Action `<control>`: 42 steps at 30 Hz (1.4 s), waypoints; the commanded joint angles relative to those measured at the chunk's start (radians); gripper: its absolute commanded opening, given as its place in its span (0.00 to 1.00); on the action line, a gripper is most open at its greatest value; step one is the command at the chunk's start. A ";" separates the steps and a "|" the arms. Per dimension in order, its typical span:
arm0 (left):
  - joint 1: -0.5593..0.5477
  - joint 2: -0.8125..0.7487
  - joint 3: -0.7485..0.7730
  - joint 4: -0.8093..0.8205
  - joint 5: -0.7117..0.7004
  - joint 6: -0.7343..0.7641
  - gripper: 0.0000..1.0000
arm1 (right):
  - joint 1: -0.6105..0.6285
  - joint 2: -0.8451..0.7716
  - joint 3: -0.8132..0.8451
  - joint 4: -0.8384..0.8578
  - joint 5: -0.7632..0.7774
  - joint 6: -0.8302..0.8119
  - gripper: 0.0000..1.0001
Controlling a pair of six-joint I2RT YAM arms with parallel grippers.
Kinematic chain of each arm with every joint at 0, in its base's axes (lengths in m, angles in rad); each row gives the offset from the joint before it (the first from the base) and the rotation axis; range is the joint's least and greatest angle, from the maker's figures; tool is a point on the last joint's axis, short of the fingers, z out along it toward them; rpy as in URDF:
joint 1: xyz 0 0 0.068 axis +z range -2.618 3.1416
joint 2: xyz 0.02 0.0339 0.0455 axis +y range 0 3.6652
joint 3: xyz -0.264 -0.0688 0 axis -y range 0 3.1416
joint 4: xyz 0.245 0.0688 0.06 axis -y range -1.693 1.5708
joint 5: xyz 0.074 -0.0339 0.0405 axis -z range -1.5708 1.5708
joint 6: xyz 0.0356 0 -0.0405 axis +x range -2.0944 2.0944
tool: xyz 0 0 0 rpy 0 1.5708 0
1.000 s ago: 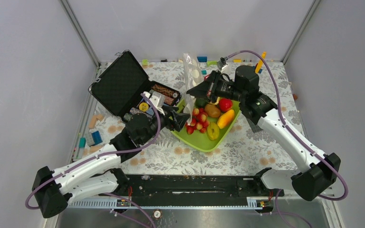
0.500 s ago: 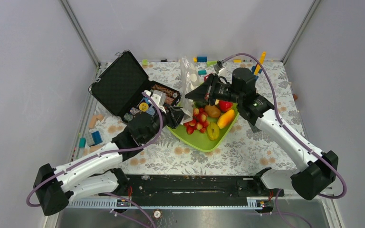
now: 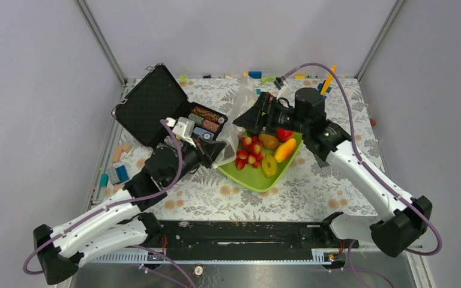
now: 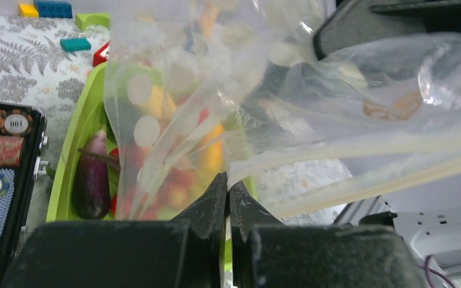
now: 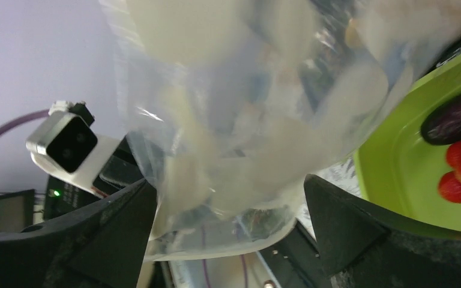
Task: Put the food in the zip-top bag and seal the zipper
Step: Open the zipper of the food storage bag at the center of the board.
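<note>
The clear zip-top bag (image 3: 235, 117) hangs above the tray's left end, dotted face showing. My left gripper (image 3: 219, 150) is shut on its lower edge; in the left wrist view the jaws (image 4: 228, 183) pinch the film beside the whitish zipper (image 4: 366, 180). My right gripper (image 3: 240, 122) is open, and in its wrist view the bag (image 5: 246, 120) hangs loose between the spread fingers (image 5: 336, 219). The food lies in the lime-green tray (image 3: 253, 180): strawberries (image 3: 247, 153), kiwi (image 3: 269, 141), apple (image 3: 284, 133), mango (image 3: 285, 150), eggplant (image 4: 93, 180).
An open black case (image 3: 156, 108) with striped poker chips (image 3: 207, 117) sits left of the tray, close under my left arm. Small coloured blocks (image 3: 255, 75) are scattered along the back edge and at the left (image 3: 120, 174) on the floral cloth.
My right gripper opened and let go of the bag. My left gripper closed on the bag's edge and drew back to the left, pulling the bag's lower end with it.
</note>
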 commanded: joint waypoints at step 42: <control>-0.003 0.170 0.400 -0.984 -0.199 -0.244 0.00 | 0.044 -0.245 -0.459 0.224 0.161 -0.286 0.98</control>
